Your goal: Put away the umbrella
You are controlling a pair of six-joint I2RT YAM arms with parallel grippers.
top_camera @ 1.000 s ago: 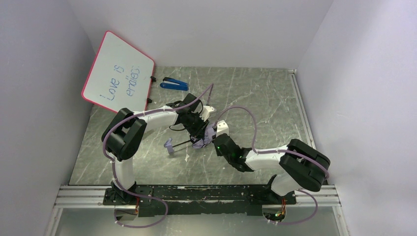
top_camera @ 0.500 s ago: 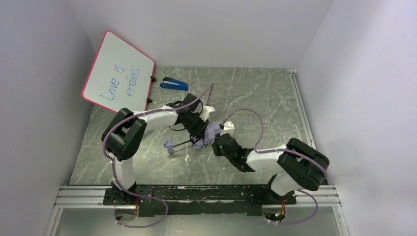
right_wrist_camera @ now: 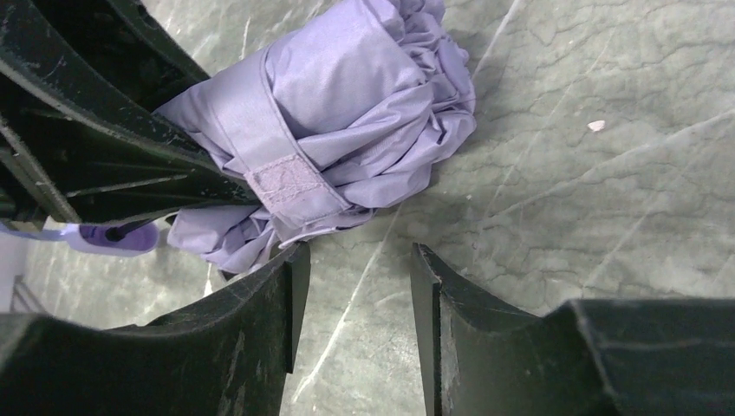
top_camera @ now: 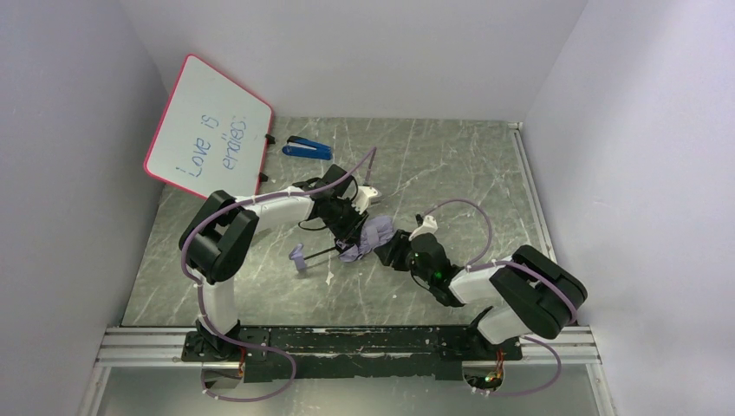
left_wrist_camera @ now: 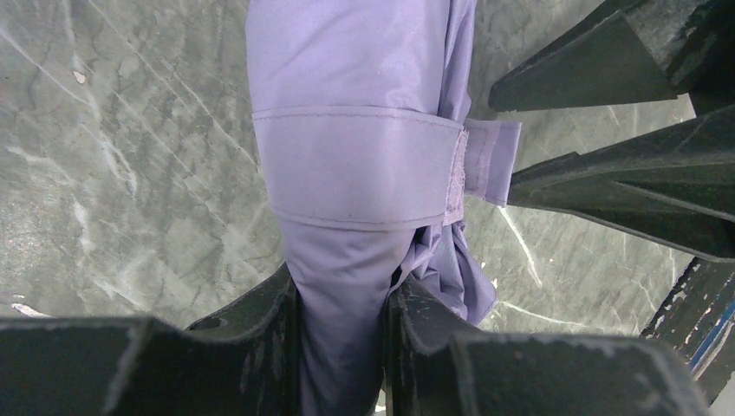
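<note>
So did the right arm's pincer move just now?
Yes. The right pincer has turned on the spot, and it stands open beside the lilac umbrella.

The only writing stands on the whiteboard [top_camera: 208, 130], a pink-framed board leaning at the back left of the table. It is handwritten in blue marker on two slanted lines. The first reads "Love is". The second looks like "endless", though its letters are too small to be sure.
</note>
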